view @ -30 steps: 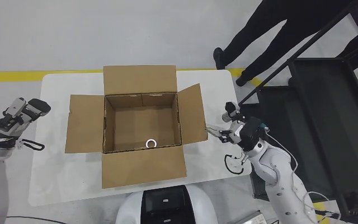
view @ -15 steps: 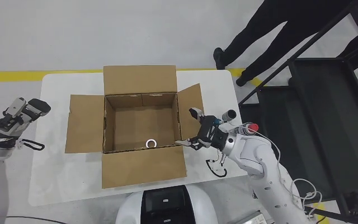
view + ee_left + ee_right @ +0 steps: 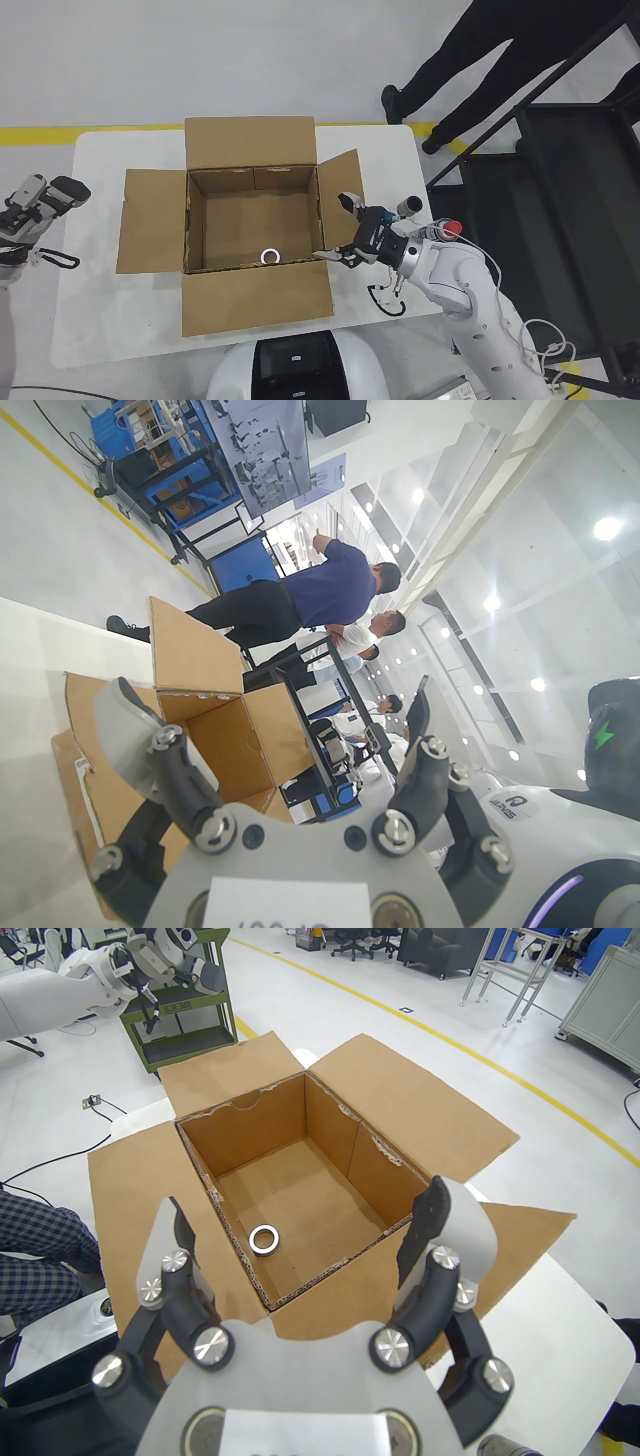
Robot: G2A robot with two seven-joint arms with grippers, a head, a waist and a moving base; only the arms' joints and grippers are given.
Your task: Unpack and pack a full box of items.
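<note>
Right hand released over box flap, ring inside, left hand spread, sticker apparently printed, unreadable.

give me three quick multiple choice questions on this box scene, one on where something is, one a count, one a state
1. Where does the metal ring lie?
A. flat on the cardboard box floor, near the wall closest to the robot
B. on one of the box's outer flaps
C. leaning upright in a far corner

2. How many items are in the box?
A. none
B. one
C. three

3. The right claw is
A. open and empty
B. shut on the ring
C. shut on a flap

Answers: 1 A, the ring sits flat on the floor by the near wall; 2 B, the ring is all that lies inside; 3 A, it is spread wide over the box's rim with nothing held.
</note>
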